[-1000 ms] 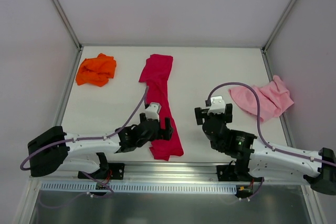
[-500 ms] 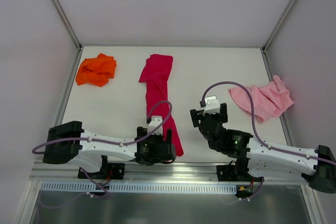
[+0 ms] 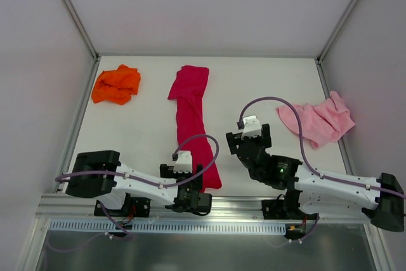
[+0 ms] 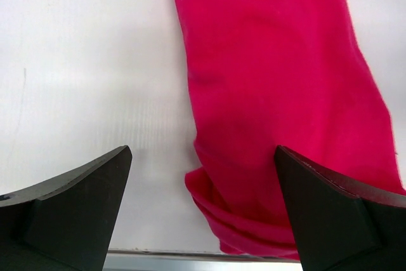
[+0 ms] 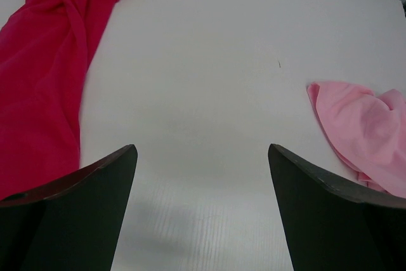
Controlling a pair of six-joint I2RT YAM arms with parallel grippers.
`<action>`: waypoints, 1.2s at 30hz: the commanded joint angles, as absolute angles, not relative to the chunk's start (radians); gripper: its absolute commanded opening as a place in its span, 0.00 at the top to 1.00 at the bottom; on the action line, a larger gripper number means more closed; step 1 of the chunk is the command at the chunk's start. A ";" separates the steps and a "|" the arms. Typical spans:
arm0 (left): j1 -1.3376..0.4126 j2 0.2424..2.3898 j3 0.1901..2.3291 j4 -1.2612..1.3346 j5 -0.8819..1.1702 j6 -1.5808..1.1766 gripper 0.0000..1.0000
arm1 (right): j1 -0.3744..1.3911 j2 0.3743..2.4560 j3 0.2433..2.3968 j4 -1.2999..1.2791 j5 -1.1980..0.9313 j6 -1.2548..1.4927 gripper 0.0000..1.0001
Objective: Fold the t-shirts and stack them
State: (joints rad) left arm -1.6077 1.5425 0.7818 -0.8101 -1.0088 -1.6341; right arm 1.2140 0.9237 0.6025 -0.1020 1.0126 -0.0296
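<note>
The crimson t-shirt [image 3: 192, 118] is lying unfolded as a long rumpled strip, running from near the tabletop's [image 3: 254, 80] far edge to its near edge. The left gripper [image 4: 202, 152] is hovering over the strip's near end, jaws wide apart and empty. The right gripper [image 5: 202, 149], likewise spread and empty, is hanging over bare surface beside it. The pink t-shirt [image 3: 320, 120] is sitting bunched at the right edge, the orange t-shirt [image 3: 116, 84] near the far left corner. Spreading seems to be in hand; next, both claws likely need to be pinching hem corners.
</note>
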 commanded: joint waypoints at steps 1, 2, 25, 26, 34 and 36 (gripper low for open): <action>-1.652 1.554 0.781 -0.849 -1.094 -1.807 0.01 | 1.210 0.894 0.630 -0.074 1.038 -0.003 0.10; -1.663 1.558 0.776 -0.830 -1.098 -1.810 0.01 | 1.210 0.890 0.630 -0.080 1.046 -0.003 0.10; -1.775 1.624 0.707 -0.575 -1.112 -1.859 0.26 | 1.210 0.795 0.615 -0.113 1.066 -0.003 0.10; -1.776 1.631 0.709 -0.559 -1.109 -1.852 0.30 | 1.210 0.795 0.615 -0.115 1.068 -0.003 0.10; -1.793 1.631 0.712 -0.551 -1.115 -1.859 0.76 | 1.210 0.793 0.615 -0.121 1.066 0.028 0.10; -1.795 1.618 0.710 -0.572 -1.123 -1.881 0.88 | 1.210 0.801 0.614 -0.124 1.068 0.032 0.10</action>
